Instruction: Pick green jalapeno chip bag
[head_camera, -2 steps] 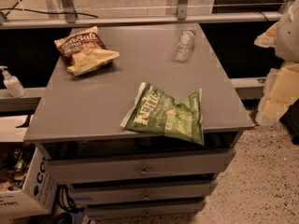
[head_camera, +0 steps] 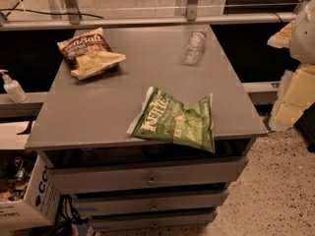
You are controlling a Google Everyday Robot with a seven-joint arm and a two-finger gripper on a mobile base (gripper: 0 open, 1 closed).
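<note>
The green jalapeno chip bag [head_camera: 176,120] lies flat near the front right edge of the grey cabinet top [head_camera: 98,107]. Its white "Kettle" lettering faces up, and one corner hangs slightly over the front edge. My gripper [head_camera: 291,96] shows as cream-coloured arm parts at the right edge of the camera view. It is off the cabinet, to the right of the bag, apart from it and holding nothing that I can see.
A brown-and-yellow "Sea Salt" chip bag [head_camera: 89,51] lies at the back left. A clear plastic bottle [head_camera: 194,45] lies on its side at the back right. A pump bottle [head_camera: 12,86] stands on a ledge at left, above a cardboard box [head_camera: 24,200]. A metal rail [head_camera: 147,20] runs behind the cabinet.
</note>
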